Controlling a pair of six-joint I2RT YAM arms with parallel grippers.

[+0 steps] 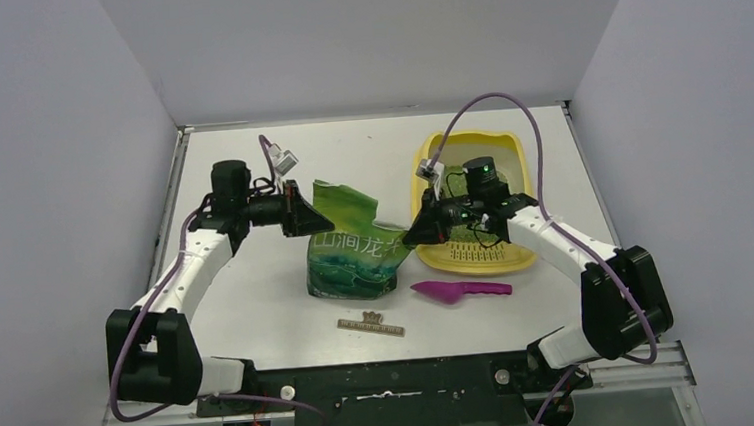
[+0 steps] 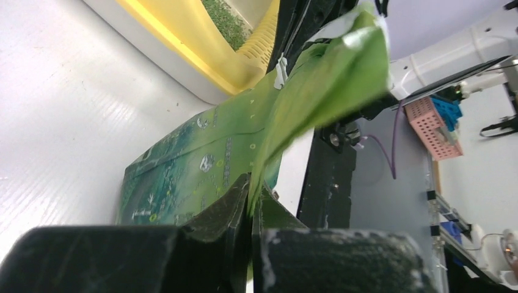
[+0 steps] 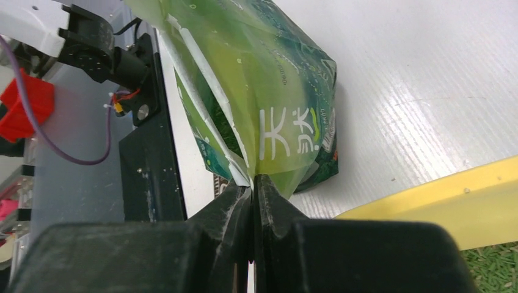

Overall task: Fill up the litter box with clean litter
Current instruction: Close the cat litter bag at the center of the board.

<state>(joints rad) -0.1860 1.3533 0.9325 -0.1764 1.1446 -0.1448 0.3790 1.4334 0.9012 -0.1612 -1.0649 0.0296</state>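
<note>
1. The litter box (image 1: 496, 142) is a pale yellow plastic tray with rounded corners, a raised rim and a slotted grate strip at its near end. It is set on the white desk (image 1: 259, 301), at the right rear, just right of the bag (image 1: 351, 260).
2. Clean litter (image 2: 227, 19) is seen inside the litter box as short, rod-like green pellets. The fill level cannot be told.
3. The bag is a glossy green printed pouch with white characters. It is stood on the desk between the arms, its mouth spread between the two tools. Its contents are not visible.
4. The left tool (image 2: 251, 204) is clenched on the bag's left top edge, with thin film pinched between the fingers.
5. The right tool (image 3: 252, 186) is clenched on the bag's right top edge, close to the litter box rim.
6. A magenta plastic scoop (image 1: 459, 290) is laid flat on the desk, in front of the litter box and apart from the bag.
7. A small dark flat strip (image 1: 371, 324) is laid on the desk in front of the bag.
</note>
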